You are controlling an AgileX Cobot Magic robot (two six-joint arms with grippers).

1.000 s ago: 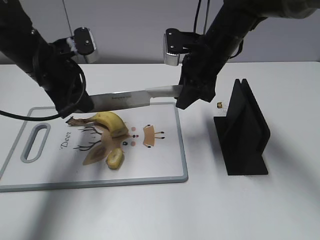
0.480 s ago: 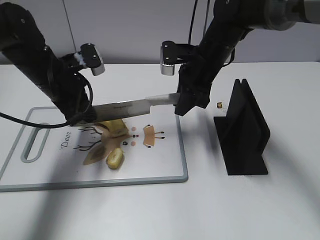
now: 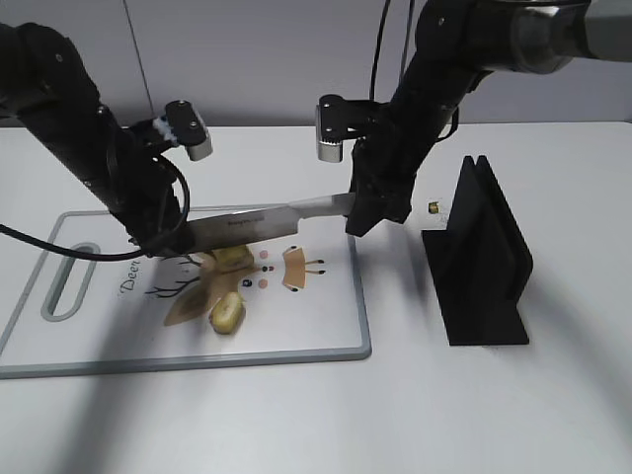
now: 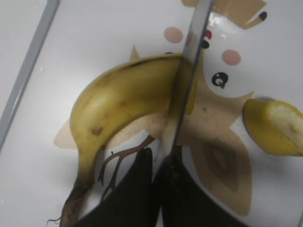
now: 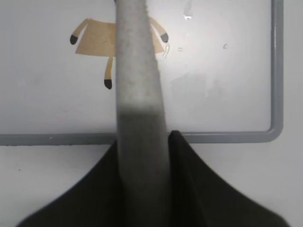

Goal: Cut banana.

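Observation:
The banana (image 3: 230,257) lies on the cutting board (image 3: 326,331), stem to the left, mostly hidden behind the knife (image 3: 267,222). In the left wrist view the blade (image 4: 187,71) is pressed down across the banana (image 4: 123,92) near its flat cut end. My right gripper (image 3: 360,212) is shut on the knife's handle (image 5: 142,94). My left gripper (image 3: 158,237) is shut on the blade's tip end, its fingertips (image 4: 143,156) just beside the banana's curve. A small loose banana chunk (image 3: 227,314) lies in front, also in the left wrist view (image 4: 272,127).
A black knife stand (image 3: 479,262) stands on the table right of the board. A small brown bit (image 3: 434,207) lies behind it. The board has a handle slot (image 3: 67,281) at its left end and a grey rim (image 5: 277,71).
Both arms have lowered the knife. One second ago the blade hung above the banana; now it is down on it near the cut end, hiding most of it.

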